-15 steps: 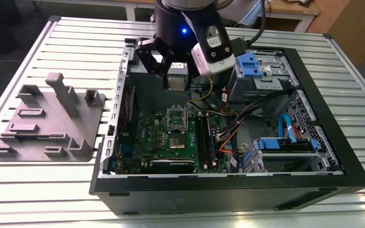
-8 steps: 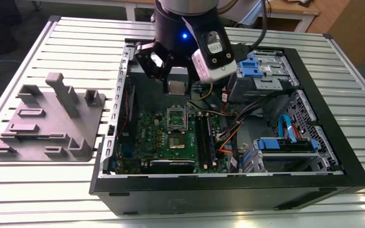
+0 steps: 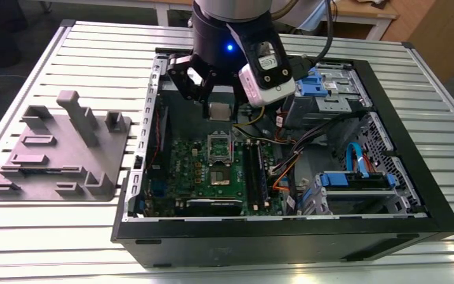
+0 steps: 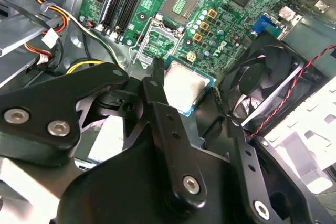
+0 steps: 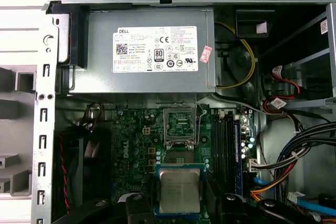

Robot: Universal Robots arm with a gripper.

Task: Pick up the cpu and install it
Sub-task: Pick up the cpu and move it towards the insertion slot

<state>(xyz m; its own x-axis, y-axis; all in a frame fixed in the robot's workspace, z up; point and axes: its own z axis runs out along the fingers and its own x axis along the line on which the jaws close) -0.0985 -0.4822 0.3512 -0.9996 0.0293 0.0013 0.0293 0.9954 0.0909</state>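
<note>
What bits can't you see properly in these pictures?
1. Underside of the cpu: it faces away from both wrist cameras.
2. One side of the cpu, second wrist view: covered by a black finger of the gripper.
3. Pins in the socket, first wrist view: too small to make out.
4. Far wall of the case, exterior view: partly blocked by the arm.
</note>
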